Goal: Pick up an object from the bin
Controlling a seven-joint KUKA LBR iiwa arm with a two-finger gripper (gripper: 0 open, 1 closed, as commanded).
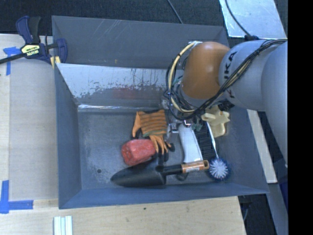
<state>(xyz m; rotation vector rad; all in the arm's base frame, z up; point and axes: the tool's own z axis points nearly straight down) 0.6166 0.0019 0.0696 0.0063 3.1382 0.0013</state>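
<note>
Gripper (172, 127) beside ribbed orange glove (148, 123)

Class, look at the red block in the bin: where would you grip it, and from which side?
Probably near its left end, across the front and back faces, coming straight down. The red block lies flat on the floor with its left end free, while the orange glove crowds its right end.

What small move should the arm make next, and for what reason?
Probably a short, straight descent. The gripper hangs at the right edge of the orange glove, close beside a white brush, so moving sideways risks bumping the brush.
</note>
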